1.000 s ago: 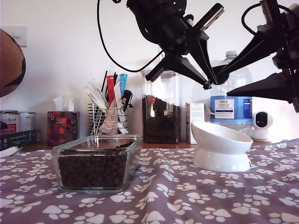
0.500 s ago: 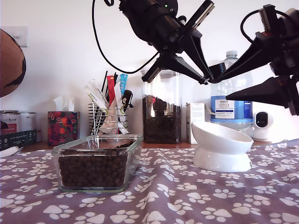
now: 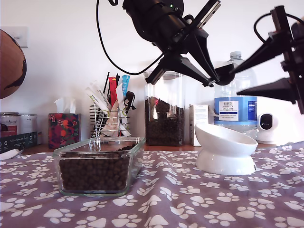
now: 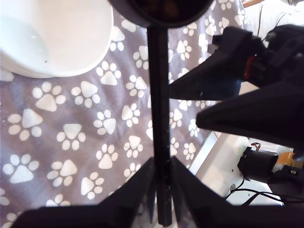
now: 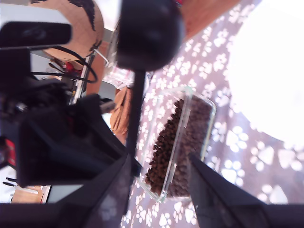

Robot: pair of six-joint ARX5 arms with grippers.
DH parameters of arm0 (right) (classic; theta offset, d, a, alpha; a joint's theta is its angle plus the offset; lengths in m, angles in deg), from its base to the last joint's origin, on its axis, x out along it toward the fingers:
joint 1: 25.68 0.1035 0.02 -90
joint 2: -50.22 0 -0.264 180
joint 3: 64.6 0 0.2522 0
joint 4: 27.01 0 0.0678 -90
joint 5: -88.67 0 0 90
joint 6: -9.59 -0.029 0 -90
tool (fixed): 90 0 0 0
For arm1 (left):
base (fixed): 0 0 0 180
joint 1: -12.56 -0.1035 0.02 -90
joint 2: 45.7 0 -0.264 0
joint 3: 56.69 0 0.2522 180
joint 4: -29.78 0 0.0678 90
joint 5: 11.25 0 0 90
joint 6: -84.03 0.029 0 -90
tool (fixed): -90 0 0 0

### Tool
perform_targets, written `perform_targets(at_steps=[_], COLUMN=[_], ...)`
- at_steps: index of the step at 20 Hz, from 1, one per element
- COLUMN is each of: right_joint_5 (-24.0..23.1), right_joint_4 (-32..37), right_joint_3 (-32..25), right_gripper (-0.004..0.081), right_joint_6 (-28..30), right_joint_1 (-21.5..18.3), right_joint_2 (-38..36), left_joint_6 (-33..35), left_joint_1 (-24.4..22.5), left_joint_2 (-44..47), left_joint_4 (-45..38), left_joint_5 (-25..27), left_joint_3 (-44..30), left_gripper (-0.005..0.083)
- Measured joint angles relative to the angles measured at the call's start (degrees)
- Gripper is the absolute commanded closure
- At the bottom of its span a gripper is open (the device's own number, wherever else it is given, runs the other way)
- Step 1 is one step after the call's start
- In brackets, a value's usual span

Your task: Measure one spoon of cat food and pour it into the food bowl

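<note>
My first gripper (image 3: 209, 81) (image 4: 162, 164) hangs high over the table, shut on the thin handle of the black spoon (image 3: 223, 74) (image 4: 158, 95). The spoon's round cup points away from it and no cat food shows inside. The white food bowl (image 3: 223, 142) (image 4: 52, 38) stands below the cup, slightly toward the exterior view's right. My second gripper (image 3: 233, 81) (image 5: 159, 161) is open, its fingertips close beside the cup on the exterior view's right. Cat food (image 3: 95, 173) fills a clear glass dish (image 3: 137, 152) (image 5: 209, 114) at the exterior view's left.
Along the back wall stand a tall clear jar of kibble (image 3: 164, 109), a water bottle (image 3: 235, 104), a wire holder of sticks (image 3: 110, 109), a tissue box (image 3: 63, 129) and a small white device (image 3: 266, 126). A paw-print cloth (image 3: 180, 199) covers the table.
The first gripper with the spoon has risen slightly. The second arm has drawn up and back toward the exterior view's right, still open.
</note>
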State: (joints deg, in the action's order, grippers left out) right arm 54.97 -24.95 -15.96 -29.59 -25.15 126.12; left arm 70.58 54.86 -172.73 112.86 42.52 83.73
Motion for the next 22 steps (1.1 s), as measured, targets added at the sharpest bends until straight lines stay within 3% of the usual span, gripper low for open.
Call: perform_targets(at_steps=[8,17,22], right_joint_5=[-0.72,-0.39,-1.07], right_joint_4=[0.09,-3.67,-3.63], right_joint_3=[2.97,2.99,2.99], right_gripper=[0.0431,0.0432,0.0437], right_joint_6=[-1.27,4.24,4.35], right_joint_1=[0.74,1.07,1.22], right_joint_2=[-0.02,0.11,1.99], left_joint_6=[0.17,5.97,6.95], left_joint_1=[1.49,1.68,1.95], left_joint_2=[0.00,0.00,-0.52], left_joint_4=[0.11,2.64,2.82], left_joint_5=[0.15,-1.95,-1.86], left_joint_3=[0.00,0.00,0.00], left_gripper=[0.0795,0.0795,0.0795])
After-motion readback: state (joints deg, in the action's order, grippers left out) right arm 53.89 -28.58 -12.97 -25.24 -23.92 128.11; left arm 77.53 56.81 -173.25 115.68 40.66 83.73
